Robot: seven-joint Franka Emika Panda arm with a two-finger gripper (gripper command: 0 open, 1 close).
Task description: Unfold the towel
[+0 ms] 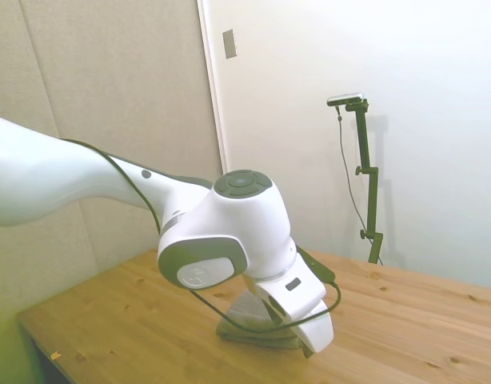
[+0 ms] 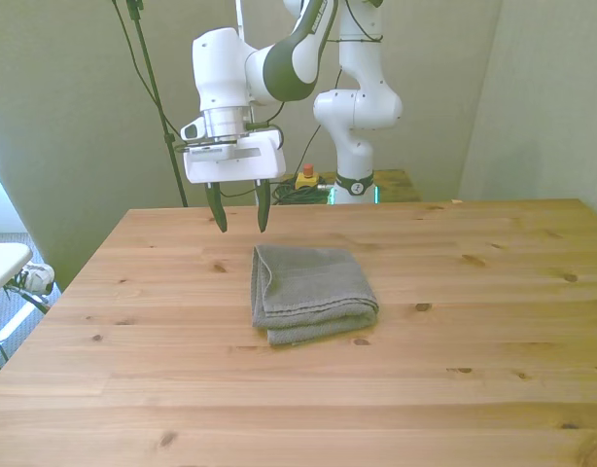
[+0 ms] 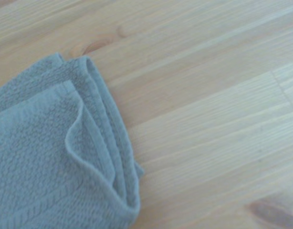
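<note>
The grey towel point(image 2: 312, 290) lies folded in several layers near the middle of the wooden table point(image 2: 454, 370). My gripper point(image 2: 240, 223) hangs open above the table, just beyond the towel's far corner on the front view's left, with nothing between its fingers point(image 2: 263, 208). In the side view the white wrist housing covers part of the towel point(image 1: 244, 324), and its left part and near folded edge show. The wrist view shows the towel point(image 3: 51, 162) from close by, with its stacked hemmed edges meeting at a corner on bare wood.
Bare wood surrounds the towel on all sides. Behind the table's far edge stands the robot base point(image 2: 355, 146), with cables and a small yellow and red object point(image 2: 305, 176) on the floor.
</note>
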